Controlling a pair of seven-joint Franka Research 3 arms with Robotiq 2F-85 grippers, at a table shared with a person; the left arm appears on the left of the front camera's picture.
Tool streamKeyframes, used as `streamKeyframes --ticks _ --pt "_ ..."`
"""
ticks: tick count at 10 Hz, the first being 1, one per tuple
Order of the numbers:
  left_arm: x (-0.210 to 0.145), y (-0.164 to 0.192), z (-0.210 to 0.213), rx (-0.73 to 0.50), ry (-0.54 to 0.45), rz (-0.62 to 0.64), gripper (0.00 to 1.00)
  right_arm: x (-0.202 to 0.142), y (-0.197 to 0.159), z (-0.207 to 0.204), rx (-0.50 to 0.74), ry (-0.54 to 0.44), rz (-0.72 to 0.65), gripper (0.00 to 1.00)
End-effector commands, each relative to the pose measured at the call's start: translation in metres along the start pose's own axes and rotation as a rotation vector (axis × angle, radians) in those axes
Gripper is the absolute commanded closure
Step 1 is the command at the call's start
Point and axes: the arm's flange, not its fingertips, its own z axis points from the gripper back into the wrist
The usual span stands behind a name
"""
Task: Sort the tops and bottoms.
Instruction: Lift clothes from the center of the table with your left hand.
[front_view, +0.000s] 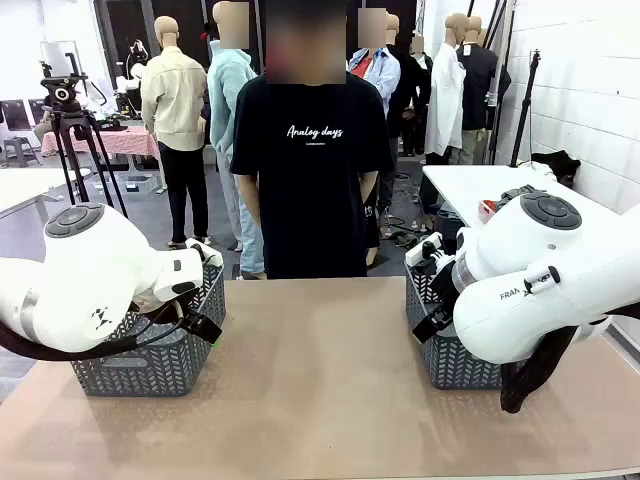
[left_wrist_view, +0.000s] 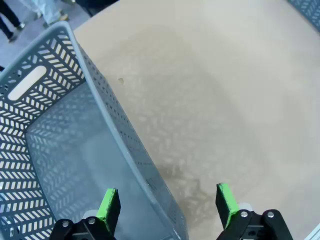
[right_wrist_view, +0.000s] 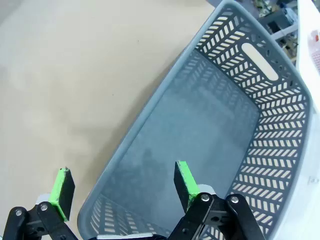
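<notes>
Tops and bottoms: whereabouts cannot be told; none is lying in left basket (front_view: 130, 372) or right basket (front_view: 452, 366). Sorting is looking unstarted. Left claw (left_wrist_view: 167, 201) and right claw (right_wrist_view: 122, 184) are hovering spread, pinching nothing.

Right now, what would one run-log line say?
left end effector: open over rim of left basket | right end effector: open over rim of right basket | person: standing opposite
</notes>
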Motion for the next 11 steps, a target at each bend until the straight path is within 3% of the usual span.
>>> streamKeyframes --ticks 1,11 --pt "-0.0007 -0.0004 0.0002 0.000 0.000 -0.001 0.00 0.0000 0.0000 0.0000 0.000 0.000 0.000 0.00" --pt "-0.0007 -0.0004 0.0002 0.000 0.000 -0.001 0.00 0.0000 0.0000 0.0000 0.000 0.000 0.000 0.00"
